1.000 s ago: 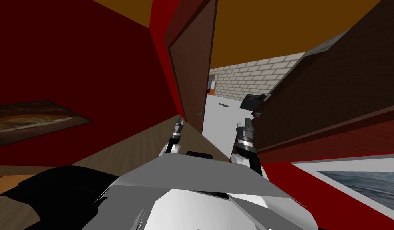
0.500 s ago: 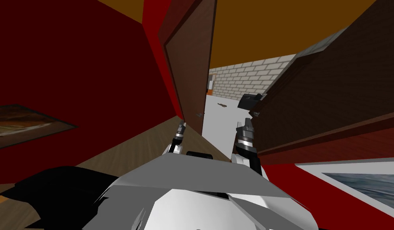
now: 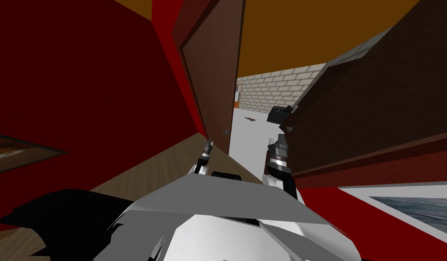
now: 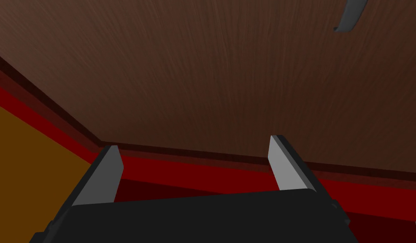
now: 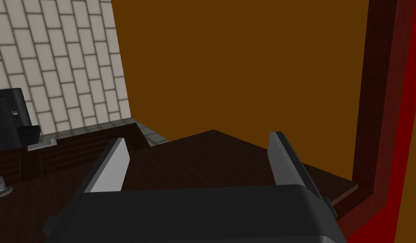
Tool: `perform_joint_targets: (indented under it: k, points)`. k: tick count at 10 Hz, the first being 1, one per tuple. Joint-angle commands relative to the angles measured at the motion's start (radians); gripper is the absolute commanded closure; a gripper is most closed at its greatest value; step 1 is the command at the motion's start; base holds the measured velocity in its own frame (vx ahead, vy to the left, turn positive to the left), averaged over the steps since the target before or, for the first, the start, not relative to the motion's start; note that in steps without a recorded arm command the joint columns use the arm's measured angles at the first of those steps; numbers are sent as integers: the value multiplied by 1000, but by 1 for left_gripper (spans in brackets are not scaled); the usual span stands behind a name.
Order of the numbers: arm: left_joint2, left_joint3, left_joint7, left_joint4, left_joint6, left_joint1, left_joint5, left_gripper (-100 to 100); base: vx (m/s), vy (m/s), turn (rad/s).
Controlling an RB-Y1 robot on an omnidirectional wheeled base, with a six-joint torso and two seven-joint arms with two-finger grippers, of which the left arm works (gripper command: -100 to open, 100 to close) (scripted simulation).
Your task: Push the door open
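At 9 o'clock in our head view, a framed picture (image 3: 14, 153) is hanging on the dark red wall (image 3: 82, 68). Our left gripper (image 3: 208, 146) is pointing toward 12 o'clock with its fingers (image 4: 104, 177) standing apart, released and grasping nothing. It is sitting close to the brown door (image 3: 213, 68), though we cannot tell whether it is touching. The door is standing ajar at 12 o'clock, edge toward us, and its grey handle (image 4: 349, 17) is showing beyond the left gripper. Through the gap at 1 o'clock, a white floor (image 3: 250, 136) and a brick wall (image 3: 277, 88) are showing. Our right gripper (image 3: 278, 141) is likewise released and holding nothing. It is sitting beside a second, dark door (image 3: 376, 104) running toward 3 o'clock, with a black box (image 3: 279, 114) at 12 o'clock from it.
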Motion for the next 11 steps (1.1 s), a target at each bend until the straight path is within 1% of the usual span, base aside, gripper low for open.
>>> perform_joint_targets:
  k: [1,6,7,11]
  points:
    - [-3,-18,-2,34,-10,-3,-4,-100,99,65,-81]
    - [-3,-57,1,152,-35,-34,-9,-100,82,60,-86]
    - [-4,-72,2,196,-44,-45,-11,-100,105,86,-108]
    - [-6,-101,4,282,-63,-67,-14,-100,104,80,-94]
